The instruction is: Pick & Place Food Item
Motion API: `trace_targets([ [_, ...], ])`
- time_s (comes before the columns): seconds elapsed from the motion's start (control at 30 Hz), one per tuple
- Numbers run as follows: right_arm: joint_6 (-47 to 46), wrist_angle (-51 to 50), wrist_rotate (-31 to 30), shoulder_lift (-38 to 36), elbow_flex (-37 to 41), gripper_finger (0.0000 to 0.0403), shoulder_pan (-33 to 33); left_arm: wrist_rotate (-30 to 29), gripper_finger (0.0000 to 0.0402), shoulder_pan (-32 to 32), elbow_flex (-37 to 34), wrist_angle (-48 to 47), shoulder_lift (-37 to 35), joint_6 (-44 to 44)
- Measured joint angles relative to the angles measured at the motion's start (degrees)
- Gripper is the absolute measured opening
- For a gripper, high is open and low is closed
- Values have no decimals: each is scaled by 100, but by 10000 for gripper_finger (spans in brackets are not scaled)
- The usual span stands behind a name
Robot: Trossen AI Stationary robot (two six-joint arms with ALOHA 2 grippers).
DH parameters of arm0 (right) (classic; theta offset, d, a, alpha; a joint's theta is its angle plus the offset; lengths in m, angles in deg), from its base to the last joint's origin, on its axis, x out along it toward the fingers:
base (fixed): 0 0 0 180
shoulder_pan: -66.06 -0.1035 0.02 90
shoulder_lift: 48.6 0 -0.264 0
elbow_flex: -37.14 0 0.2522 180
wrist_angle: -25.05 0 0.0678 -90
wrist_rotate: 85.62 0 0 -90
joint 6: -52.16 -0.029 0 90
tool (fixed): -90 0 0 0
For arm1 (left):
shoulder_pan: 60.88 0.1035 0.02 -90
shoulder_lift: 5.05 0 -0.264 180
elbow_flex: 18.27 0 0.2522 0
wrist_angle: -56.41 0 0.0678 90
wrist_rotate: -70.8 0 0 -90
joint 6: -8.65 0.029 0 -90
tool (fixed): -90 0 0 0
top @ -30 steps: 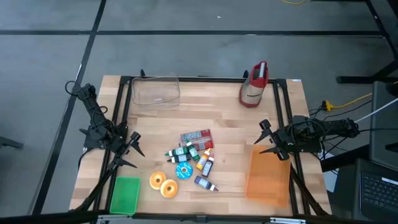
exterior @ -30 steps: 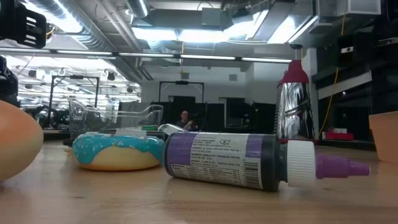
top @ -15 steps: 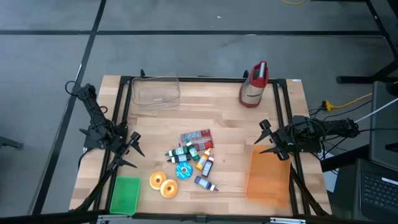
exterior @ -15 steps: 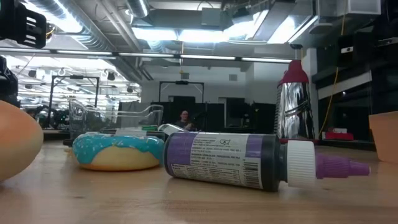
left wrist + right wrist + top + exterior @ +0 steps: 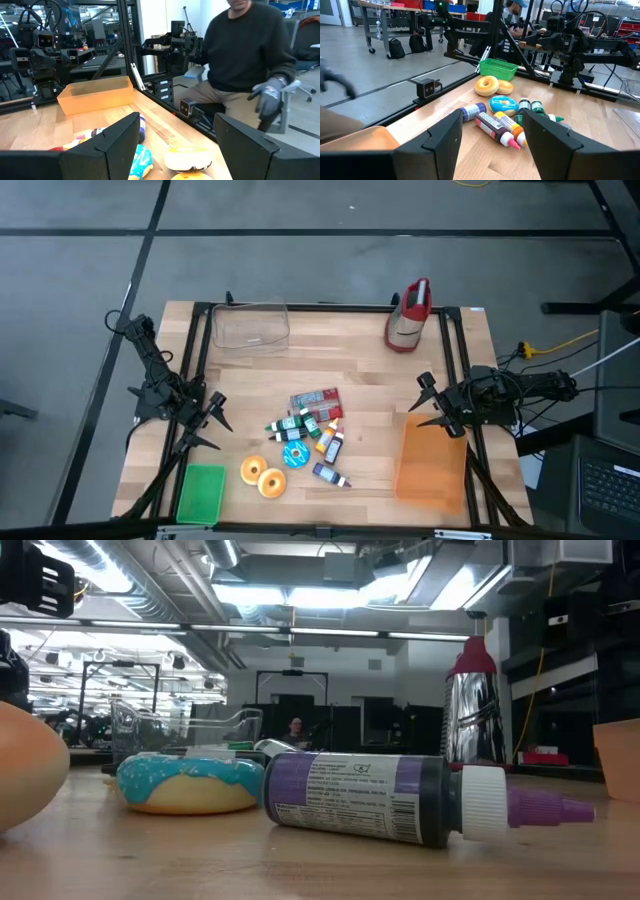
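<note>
Two plain glazed donuts (image 5: 263,476) (image 5: 487,85) and a blue-frosted donut (image 5: 295,455) (image 5: 187,783) lie on the wooden table near its front edge, among several small colouring bottles (image 5: 325,442) (image 5: 495,125). A purple-capped bottle (image 5: 380,798) lies on its side next to the blue donut. My left gripper (image 5: 212,420) (image 5: 175,145) hovers open at the table's left side, pointing level toward the pile. My right gripper (image 5: 428,402) (image 5: 492,135) hovers open at the right side, facing the same pile. Neither has anything between its fingers.
A green basket (image 5: 202,492) sits at the near left, an orange bin (image 5: 432,460) at the near right, a clear container (image 5: 250,328) at the far left and a red-and-silver bag (image 5: 410,315) at the far right. A red packet (image 5: 316,402) lies mid-table. A person (image 5: 250,55) sits beyond the near edge.
</note>
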Motion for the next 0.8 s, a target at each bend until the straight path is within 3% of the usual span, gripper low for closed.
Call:
trace_targets([
  [0.47, 8, 0, 0, -2, 0, 210, 2, 0, 251, 0, 0, 0, 1, 0],
  [0.8, 625, 21, -121, 0, -1, 210, 1, 0, 251, 0, 0, 1, 1, 0],
])
